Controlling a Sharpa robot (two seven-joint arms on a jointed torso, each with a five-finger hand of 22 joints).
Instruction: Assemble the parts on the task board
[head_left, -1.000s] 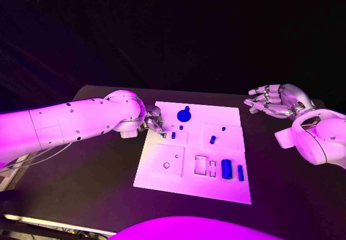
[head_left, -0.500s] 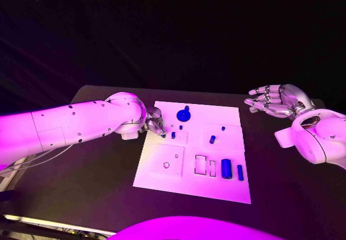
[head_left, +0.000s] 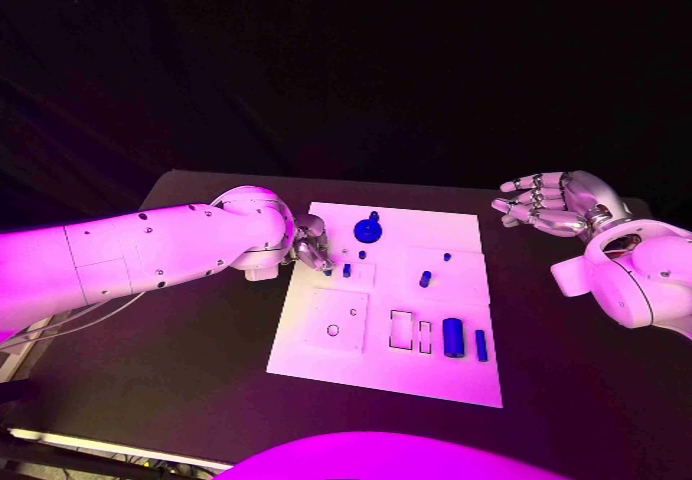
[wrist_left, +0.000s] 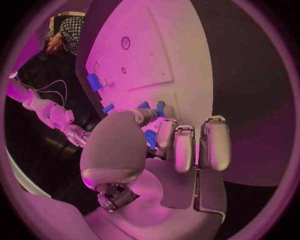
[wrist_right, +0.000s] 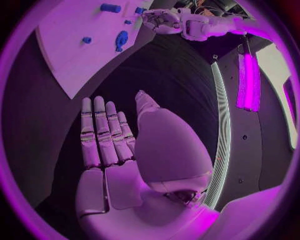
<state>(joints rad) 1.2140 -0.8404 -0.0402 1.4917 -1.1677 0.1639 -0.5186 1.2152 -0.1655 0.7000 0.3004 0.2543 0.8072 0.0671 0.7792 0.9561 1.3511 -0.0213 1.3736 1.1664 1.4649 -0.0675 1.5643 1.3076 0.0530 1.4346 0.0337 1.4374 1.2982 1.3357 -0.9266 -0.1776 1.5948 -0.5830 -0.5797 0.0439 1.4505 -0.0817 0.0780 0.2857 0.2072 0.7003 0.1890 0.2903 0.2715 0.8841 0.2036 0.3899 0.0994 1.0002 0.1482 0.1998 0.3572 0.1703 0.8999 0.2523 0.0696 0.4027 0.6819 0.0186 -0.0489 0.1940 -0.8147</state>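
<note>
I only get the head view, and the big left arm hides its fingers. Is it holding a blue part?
Observer: In the left wrist view, a small blue part sits between the thumb and fingers of the left hand, over the board. I cannot tell if it is gripped.
Operator: Is the right hand's palm empty? It looks tiny to me.
Observer: Yes. In the right wrist view, the right hand has straight fingers and a bare palm, off the board.
</note>
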